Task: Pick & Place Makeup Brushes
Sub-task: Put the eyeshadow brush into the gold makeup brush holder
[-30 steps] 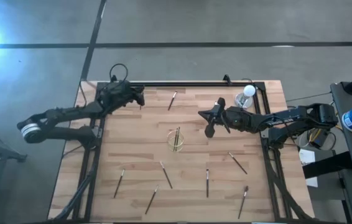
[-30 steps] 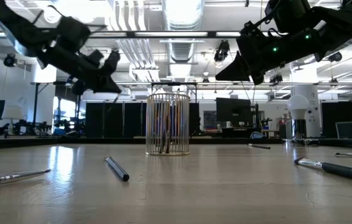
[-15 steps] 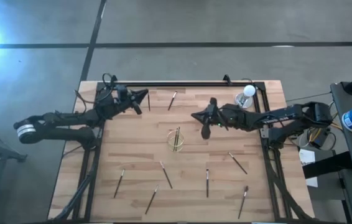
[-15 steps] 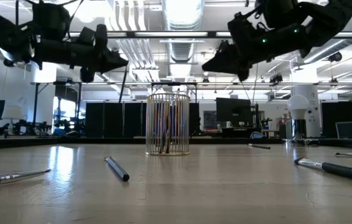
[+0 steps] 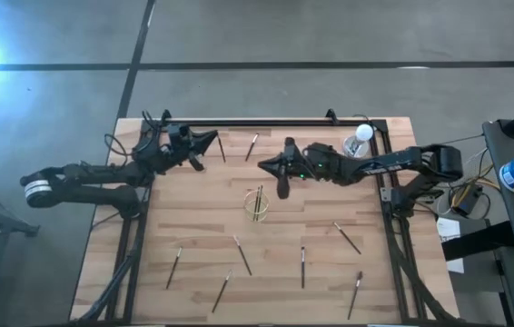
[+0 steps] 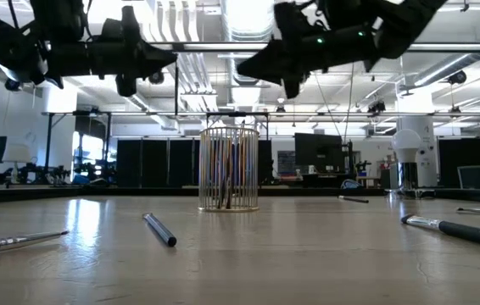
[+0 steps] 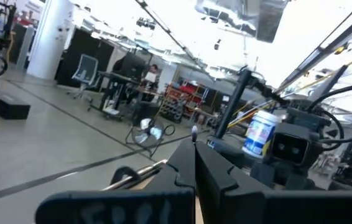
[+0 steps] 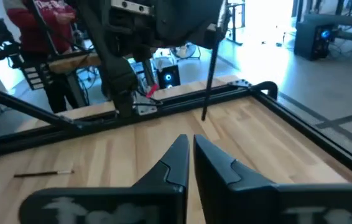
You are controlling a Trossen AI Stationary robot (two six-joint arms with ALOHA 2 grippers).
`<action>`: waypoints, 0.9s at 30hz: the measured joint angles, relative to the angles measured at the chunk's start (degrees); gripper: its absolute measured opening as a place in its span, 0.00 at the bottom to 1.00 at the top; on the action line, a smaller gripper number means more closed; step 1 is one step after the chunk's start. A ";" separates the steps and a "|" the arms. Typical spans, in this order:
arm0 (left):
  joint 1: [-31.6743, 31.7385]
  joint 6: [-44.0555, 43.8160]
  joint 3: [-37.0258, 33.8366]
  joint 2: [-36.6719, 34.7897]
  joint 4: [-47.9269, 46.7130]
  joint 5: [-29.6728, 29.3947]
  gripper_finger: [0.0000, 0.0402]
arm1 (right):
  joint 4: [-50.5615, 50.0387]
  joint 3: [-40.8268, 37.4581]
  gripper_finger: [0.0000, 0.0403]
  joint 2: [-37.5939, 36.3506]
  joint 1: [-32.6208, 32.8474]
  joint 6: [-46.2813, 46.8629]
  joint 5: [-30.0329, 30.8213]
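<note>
My left gripper [image 5: 212, 137] [image 6: 170, 59] is high over the table's far left part and is shut on a thin dark makeup brush [image 6: 176, 89] [image 8: 212, 68]. My right gripper [image 5: 262, 165] [image 8: 190, 146] is shut on nothing, high over the table's middle, just beyond the wire holder [image 5: 258, 203] [image 6: 229, 168]. The holder stands on its base and has brushes upright inside. Several more brushes lie flat on the wood, among them one [image 5: 252, 145] at the far side and one [image 5: 242, 255] on the near side. My left gripper pinches the brush between its two fingers near the brush's upper end [image 7: 193, 130], which pokes out just above the fingertips. The fingers lie level, pointing toward the table's right, across the brush. The brush hangs almost upright below them, lifted clear of the table.
A white round-topped object [image 5: 363, 134] stands at the far right corner. A black rail [image 5: 266, 122] runs along the far edge. Loose brushes lie across the near half [image 5: 174, 267] [image 5: 302, 266] [image 5: 347, 237] [image 5: 355, 293]. Bare wood shows left of the holder.
My left gripper has risen and tipped from slanting down to level, moving a little toward the table's right, and the brush now hangs below it. My right gripper has moved toward the table's left, past the holder's far side, and stayed shut.
</note>
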 joint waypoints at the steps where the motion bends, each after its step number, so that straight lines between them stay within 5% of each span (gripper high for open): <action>1: -0.09 -0.25 0.00 0.01 0.37 0.05 0.00 | -0.42 1.61 0.08 0.87 -0.10 0.43 -0.22; 8: -1.91 -0.90 0.55 0.27 1.53 1.29 0.00 | -1.79 10.86 0.22 8.28 -2.46 3.86 -10.05; 15: -5.16 0.87 0.79 0.49 1.34 1.28 0.00 | -2.22 19.65 0.31 14.49 -4.09 4.65 -11.75; 27: -7.02 2.17 0.76 0.51 1.30 1.10 0.00 | -2.30 26.22 0.28 17.25 -4.28 2.22 -13.30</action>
